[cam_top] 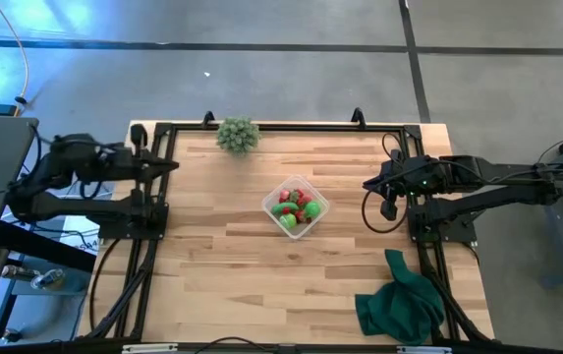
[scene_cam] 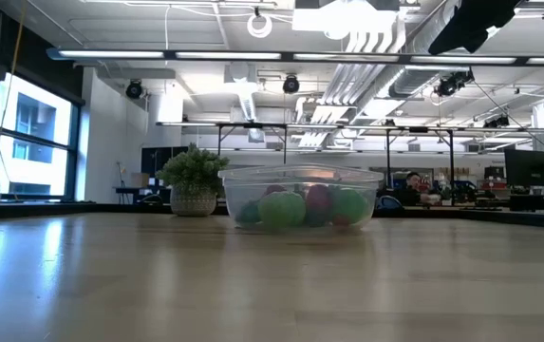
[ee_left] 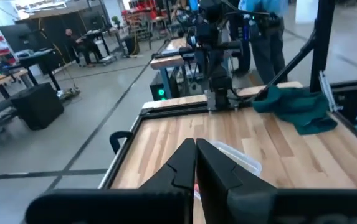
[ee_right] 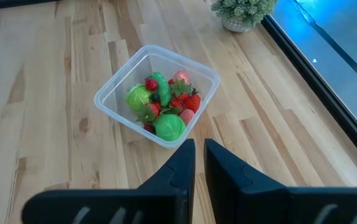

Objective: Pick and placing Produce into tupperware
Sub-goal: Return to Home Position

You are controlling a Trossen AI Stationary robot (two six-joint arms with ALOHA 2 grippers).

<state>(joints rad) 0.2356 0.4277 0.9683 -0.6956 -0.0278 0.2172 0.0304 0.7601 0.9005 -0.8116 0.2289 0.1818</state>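
The left gripper (cam_top: 173, 166) hangs over the left edge of the table (cam_top: 222, 265), in the left-middle of the high view. In its wrist view, the two dark fingers (ee_left: 181, 165) are pressed together with nothing between them. The right gripper (cam_top: 369, 184) is at the right edge of the table, right of centre in the high view. Its fingers (ee_right: 179, 165) are almost together with only a thin slit, and they are also holding nothing. Neither claw touches anything.

Between the two arms, near the middle of the high view, stands the tupperware (cam_top: 268, 204), well apart from both grippers. The produce (cam_top: 295, 208) lies inside it: red berries, some bright green round pieces and one oblong green piece. In the low view it shows through the clear wall.

The surface is light wooden planks inside a black frame. A pale green bushy plant (cam_top: 237, 135) stands at the top-middle edge in the high view. A dark green cloth (cam_top: 399, 300) lies crumpled at the lower right.

Around the table is a grey floor. The low view shows a big hall with white pipes on the ceiling, windows at the left and desks behind, where a person (scene_cam: 412, 185) sits.
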